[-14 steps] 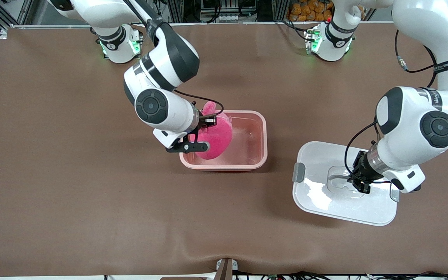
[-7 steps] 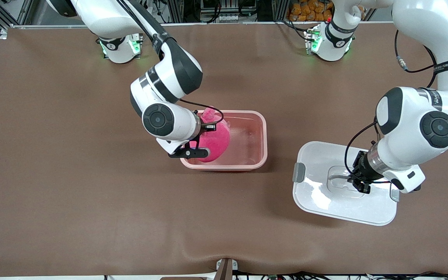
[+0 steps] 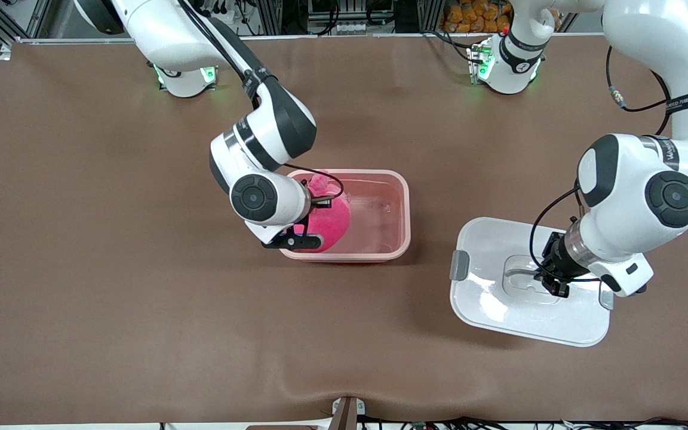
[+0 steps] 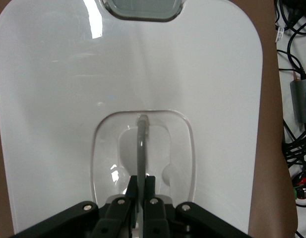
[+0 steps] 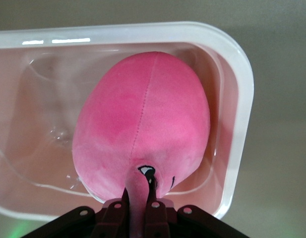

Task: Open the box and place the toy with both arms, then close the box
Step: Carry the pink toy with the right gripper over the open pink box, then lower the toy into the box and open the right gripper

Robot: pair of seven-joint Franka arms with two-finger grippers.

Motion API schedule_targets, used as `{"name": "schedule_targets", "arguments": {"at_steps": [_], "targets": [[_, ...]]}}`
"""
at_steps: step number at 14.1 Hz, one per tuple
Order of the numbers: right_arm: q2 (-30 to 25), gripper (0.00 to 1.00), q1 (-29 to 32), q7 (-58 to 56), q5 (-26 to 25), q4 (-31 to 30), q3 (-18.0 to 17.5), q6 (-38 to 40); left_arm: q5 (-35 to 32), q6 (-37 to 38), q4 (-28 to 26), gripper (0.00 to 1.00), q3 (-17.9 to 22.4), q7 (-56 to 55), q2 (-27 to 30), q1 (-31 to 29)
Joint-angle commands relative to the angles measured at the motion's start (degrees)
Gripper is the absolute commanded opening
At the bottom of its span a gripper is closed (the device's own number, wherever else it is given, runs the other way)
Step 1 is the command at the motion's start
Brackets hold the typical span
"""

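Note:
The box's pink translucent base (image 3: 406, 209) stands open mid-table. The bright pink toy (image 3: 331, 224) hangs inside it at the end toward the right arm, tilted. My right gripper (image 3: 319, 202) is shut on one of its nubs. In the right wrist view the toy (image 5: 143, 119) fills much of the base (image 5: 240, 99), with the nub pinched in the right gripper (image 5: 139, 198). The white lid (image 3: 499, 310) is held up over the table toward the left arm's end. My left gripper (image 3: 550, 282) is shut on its thin handle (image 4: 141, 144), seen in the recess in front of the left gripper (image 4: 141, 182).
A grey clip (image 3: 458, 265) sticks out from the lid's edge facing the base, and shows again as the clip (image 4: 143, 7) in the left wrist view. Brown table cloth (image 3: 141, 298) lies bare around both parts. Cables (image 4: 296, 124) run past the table edge.
The right arm has lowered the toy deeper into the base and shifted slightly nearer the front camera. The left arm and the lid have not moved.

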State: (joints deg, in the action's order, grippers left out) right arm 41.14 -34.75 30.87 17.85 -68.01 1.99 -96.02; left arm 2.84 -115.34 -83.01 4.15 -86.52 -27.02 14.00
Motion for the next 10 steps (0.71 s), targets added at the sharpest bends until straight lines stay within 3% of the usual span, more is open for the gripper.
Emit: {"name": "schedule_targets", "arguments": {"at_steps": [1, 10], "targets": [[2.45, 0.00, -0.58, 0.33, -2.03, 1.39, -0.14, -1.88, 0.94, -0.94, -1.81, 0.00, -0.28, 1.44, 1.71, -0.38], [7.02, 0.00, -8.21, 10.34, -1.94, 1.30, -0.14, -19.44, 0.85, -0.94, -1.72, 0.00, -0.28, 1.35, 1.71, -0.29]]}}
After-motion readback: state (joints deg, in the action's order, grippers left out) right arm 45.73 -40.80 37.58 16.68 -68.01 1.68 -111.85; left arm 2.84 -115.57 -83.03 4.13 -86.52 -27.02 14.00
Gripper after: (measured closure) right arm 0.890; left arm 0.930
